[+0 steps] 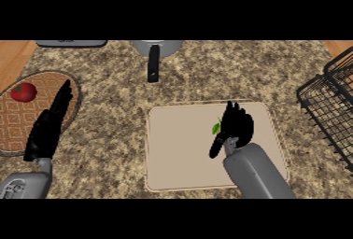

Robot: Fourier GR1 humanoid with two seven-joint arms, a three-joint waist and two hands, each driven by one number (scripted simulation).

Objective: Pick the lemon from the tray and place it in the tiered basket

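Granite counter (207,74) holds one tray (179,154), right robot hand (236,125) curled round one lemon (216,127) (mostly hidden).

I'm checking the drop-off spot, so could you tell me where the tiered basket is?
In the head view the tiered basket stands at the counter's right edge, just right of the tray and the right hand.

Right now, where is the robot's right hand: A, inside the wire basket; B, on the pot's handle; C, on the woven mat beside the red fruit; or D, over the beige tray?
D: the right hand is over the beige tray, fingers curled with a bit of yellow-green showing at its left edge, apart from the wire basket.
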